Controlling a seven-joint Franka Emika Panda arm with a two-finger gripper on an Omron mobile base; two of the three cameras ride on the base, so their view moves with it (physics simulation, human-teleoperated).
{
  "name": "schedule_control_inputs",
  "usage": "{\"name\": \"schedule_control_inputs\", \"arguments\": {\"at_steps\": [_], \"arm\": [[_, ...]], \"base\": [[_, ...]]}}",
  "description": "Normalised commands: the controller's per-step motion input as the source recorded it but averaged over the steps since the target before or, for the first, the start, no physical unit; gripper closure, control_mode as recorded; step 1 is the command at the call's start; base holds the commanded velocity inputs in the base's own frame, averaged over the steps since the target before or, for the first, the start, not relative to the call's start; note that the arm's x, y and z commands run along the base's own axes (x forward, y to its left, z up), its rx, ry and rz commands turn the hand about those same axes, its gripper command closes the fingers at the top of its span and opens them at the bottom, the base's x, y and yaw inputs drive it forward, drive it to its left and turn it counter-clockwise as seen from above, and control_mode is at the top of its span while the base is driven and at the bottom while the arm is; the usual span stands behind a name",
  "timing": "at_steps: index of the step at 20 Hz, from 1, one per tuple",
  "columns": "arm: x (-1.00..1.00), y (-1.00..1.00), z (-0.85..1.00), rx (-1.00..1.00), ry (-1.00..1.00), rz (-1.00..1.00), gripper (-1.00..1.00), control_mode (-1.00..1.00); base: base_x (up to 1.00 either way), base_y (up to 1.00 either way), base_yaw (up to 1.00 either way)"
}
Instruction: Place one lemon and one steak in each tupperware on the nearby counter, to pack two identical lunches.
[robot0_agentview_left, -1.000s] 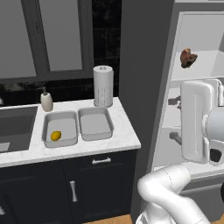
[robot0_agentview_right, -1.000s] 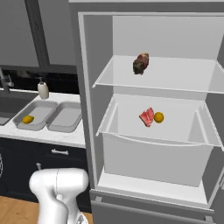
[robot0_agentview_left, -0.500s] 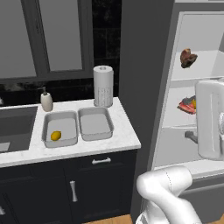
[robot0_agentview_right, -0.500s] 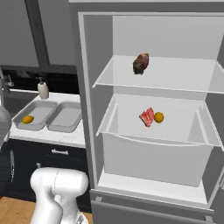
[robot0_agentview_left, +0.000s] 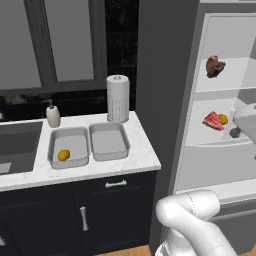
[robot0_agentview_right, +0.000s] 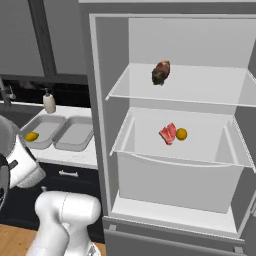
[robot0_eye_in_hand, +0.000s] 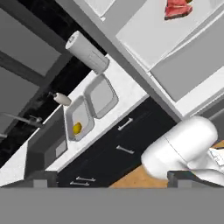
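Two grey tupperwares stand side by side on the marble counter (robot0_agentview_left: 145, 155). The left tupperware (robot0_agentview_left: 70, 142) holds a lemon (robot0_agentview_left: 63, 155); the right tupperware (robot0_agentview_left: 108, 140) holds nothing. In the open fridge a red steak (robot0_agentview_right: 168, 133) and a second lemon (robot0_agentview_right: 181, 133) lie together on the middle shelf, and a darker brown steak (robot0_agentview_right: 161, 72) lies on the shelf above. My gripper (robot0_eye_in_hand: 111, 178) is open and holds nothing. It hangs high in front of the fridge, with the tupperwares (robot0_eye_in_hand: 89, 109) and the red steak (robot0_eye_in_hand: 177, 8) far off in the hand view.
A paper towel roll (robot0_agentview_left: 118, 98) and a soap dispenser (robot0_agentview_left: 53, 116) stand behind the tupperwares, and a sink (robot0_agentview_left: 15, 145) lies to their left. Dark cabinets with silver handles (robot0_agentview_left: 116, 184) sit under the counter. The fridge's side wall (robot0_agentview_left: 165, 100) rises between the counter and the shelves.
The hand has swung away from in front of the fridge shelves toward the right edge of the left base view. The steak and lemon behind it now show. The jaws stay open.
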Motion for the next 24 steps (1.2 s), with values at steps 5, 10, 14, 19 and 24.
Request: {"name": "schedule_control_inputs", "arguments": {"at_steps": [5, 10, 14, 19, 24], "arm": [[-0.25, -0.89, 0.18, -0.59, -0.14, 0.24, -1.00, -1.00], [-0.09, -0.98, 0.00, -0.42, -0.26, 0.32, -1.00, -1.00], [0.68, -0.70, 0.00, -0.23, -0.11, 0.40, -1.00, -1.00], [1.00, -0.18, 0.00, -0.03, 0.00, 0.37, -1.00, -1.00], [0.96, 0.05, 0.03, -0.09, -0.01, 0.26, -1.00, -1.00]], "base": [[0.00, 0.00, 0.00], [0.00, 0.00, 0.00], [0.00, 0.00, 0.00], [0.00, 0.00, 0.00], [0.00, 0.00, 0.00]]}}
